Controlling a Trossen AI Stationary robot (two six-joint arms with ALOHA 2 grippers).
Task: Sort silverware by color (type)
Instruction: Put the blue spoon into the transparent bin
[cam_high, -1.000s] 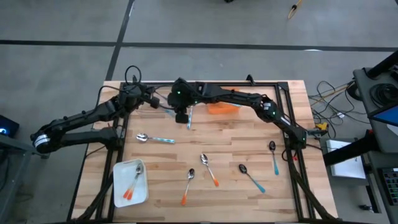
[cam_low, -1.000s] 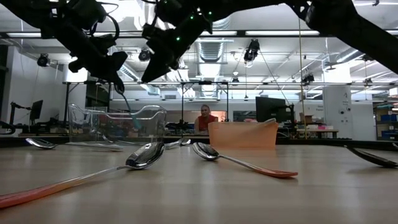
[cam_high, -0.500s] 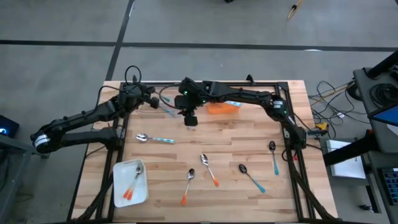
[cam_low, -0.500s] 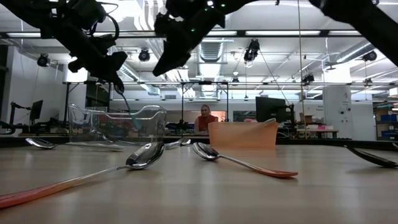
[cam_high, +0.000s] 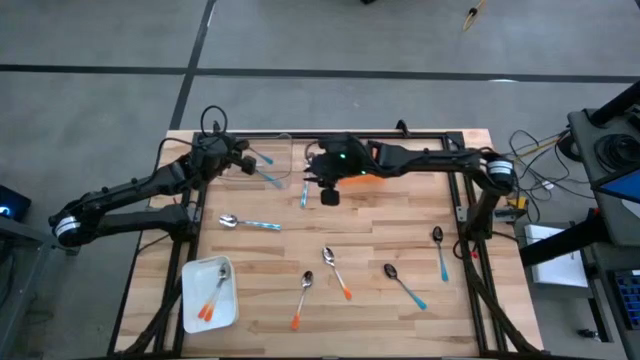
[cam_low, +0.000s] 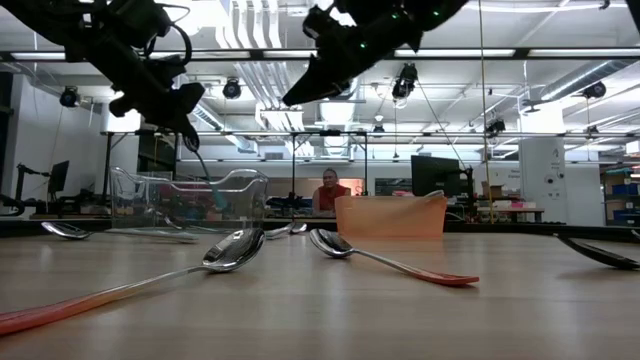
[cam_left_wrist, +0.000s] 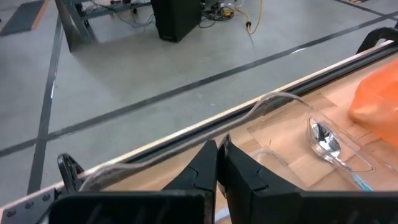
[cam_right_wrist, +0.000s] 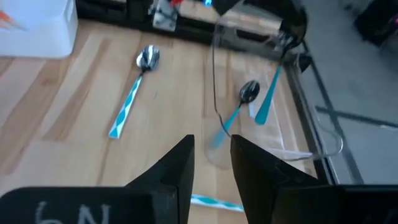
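My left gripper hangs over the clear container at the table's far left, shut on a teal-handled spoon. Another spoon lies inside that container. My right gripper stands open and empty above the table between the clear container and the orange container. A light-blue-handled spoon lies just beside it. Loose on the table are a light-blue spoon, two orange-handled spoons and two teal-handled spoons. My left gripper pinches the spoon's upper end between its two shut fingers, which hide the place of contact. The fingers slant downward. The spoon hangs below them, clear of the table, with its teal handle pointing down inside the clear container.
A white tray at the near left holds two orange-handled spoons. The orange container stands at the far middle. Bare wood lies along the near edge and at the right. A person sits far behind the table in the low view.
My right gripper has drawn back from the clear container toward the table's right edge, rising a little. The light-blue-handled spoon now shows on the table where the gripper was. My left gripper and its spoon have kept still.
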